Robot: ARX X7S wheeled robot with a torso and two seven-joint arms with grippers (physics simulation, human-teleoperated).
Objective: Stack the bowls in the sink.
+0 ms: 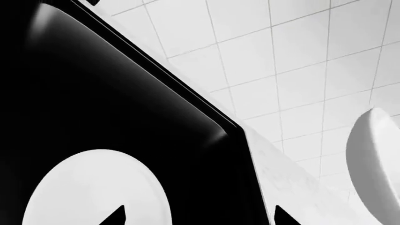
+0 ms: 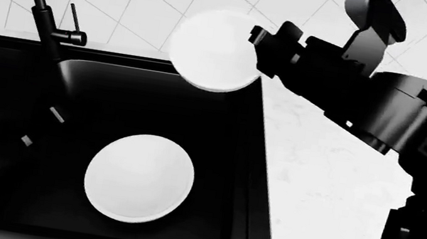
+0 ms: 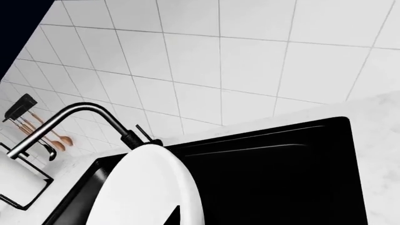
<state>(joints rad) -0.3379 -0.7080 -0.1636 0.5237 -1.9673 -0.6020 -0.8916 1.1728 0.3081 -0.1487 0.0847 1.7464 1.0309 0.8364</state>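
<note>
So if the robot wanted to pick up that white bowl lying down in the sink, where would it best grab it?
Probably by the rim. The bowl lies open side up on the floor of the sink, wide and shallow, so only its thin edge fits between fingers. Coming from above, on the side nearest the counter, looks easiest; the faucet stands on the other side. The right gripper already carries another bowl by its edge.

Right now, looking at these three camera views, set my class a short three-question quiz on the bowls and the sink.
1. True or false: one bowl lies on the floor of the sink.
2. Which gripper holds the other bowl? A) left B) right C) neither
3. Fill in: the held bowl hangs over the sink's back-right ______.

Key:
1. True.
2. B; the right gripper grips its rim, and the left gripper holds nothing.
3. Corner, away from the faucet.
</note>
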